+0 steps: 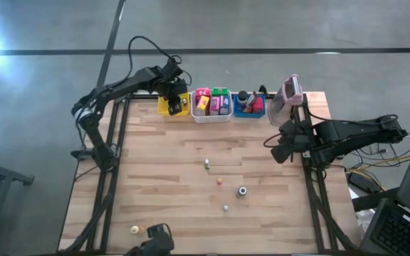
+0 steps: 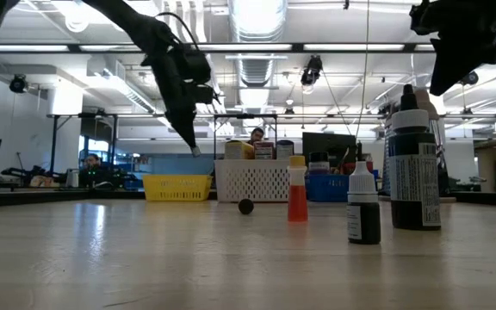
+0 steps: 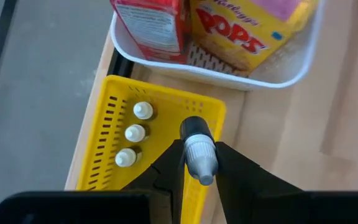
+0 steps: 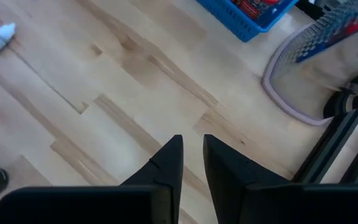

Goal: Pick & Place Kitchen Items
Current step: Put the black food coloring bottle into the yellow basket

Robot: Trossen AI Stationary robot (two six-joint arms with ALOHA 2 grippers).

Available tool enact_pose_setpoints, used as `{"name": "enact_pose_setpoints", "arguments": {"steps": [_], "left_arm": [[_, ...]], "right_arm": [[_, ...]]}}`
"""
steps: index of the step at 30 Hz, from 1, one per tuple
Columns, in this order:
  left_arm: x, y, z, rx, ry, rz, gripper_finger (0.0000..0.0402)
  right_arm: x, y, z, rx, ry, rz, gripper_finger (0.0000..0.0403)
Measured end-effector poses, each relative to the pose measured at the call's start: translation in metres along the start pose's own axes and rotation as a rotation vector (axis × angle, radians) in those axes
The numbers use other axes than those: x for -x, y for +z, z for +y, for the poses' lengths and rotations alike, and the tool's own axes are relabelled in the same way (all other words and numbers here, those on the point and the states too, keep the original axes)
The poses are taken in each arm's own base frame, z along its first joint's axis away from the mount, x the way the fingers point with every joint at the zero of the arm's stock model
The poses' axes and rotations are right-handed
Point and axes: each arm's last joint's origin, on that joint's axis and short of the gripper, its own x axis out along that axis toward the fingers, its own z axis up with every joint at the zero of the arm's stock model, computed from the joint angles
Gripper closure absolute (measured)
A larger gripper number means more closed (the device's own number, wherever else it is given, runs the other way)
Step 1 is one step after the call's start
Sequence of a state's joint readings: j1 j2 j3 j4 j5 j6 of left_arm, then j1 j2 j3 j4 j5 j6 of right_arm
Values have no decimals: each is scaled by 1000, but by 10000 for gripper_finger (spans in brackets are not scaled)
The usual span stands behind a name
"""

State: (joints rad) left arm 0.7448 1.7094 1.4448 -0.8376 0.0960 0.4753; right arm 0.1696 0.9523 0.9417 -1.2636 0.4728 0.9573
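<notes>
My left gripper (image 3: 199, 155) hangs over the yellow bin (image 1: 171, 107) at the table's far edge, shut on a small dark bottle with a grey-white cap (image 3: 199, 149). Three white-capped little bottles (image 3: 134, 132) stand in the yellow bin (image 3: 104, 143) below it. More kitchen items lie loose on the table: a small whitish bottle (image 1: 207, 164), an orange piece (image 1: 219, 180), a dark bottle (image 1: 242, 191) and a whitish piece (image 1: 134, 229). My right gripper (image 4: 192, 144) hovers over bare wood at the table's right side (image 1: 280, 148), its fingers a narrow gap apart with nothing between them. My left gripper pinches the small bottle between its two fingers (image 3: 169, 165) at the grey-white cap (image 3: 202, 163). The fingers slant down from above. The bottle's dark body (image 3: 194, 126) points away below the fingertips, lifted clear above the yellow bin.
A white bin (image 1: 211, 104) with coloured packets and a blue bin (image 1: 249, 105) stand in a row beside the yellow one. A pink-grey upright device (image 1: 290, 92) stands at the far right corner. In the low view several bottles (image 2: 414, 164) stand near the camera.
</notes>
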Motion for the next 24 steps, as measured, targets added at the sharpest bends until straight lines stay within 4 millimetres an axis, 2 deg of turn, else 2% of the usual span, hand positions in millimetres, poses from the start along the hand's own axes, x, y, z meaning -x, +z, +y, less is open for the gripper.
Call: {"name": "enact_pose_setpoints", "arguments": {"steps": [15, 24], "left_arm": [[-44, 1, 8, 9, 24, 111, 323], [-60, 2, 11, 12, 32, 115, 323]], "right_arm": [[1, 1, -2, -35, -25, -49, 292], [1, 1, -3, -30, -26, -49, 266]]}}
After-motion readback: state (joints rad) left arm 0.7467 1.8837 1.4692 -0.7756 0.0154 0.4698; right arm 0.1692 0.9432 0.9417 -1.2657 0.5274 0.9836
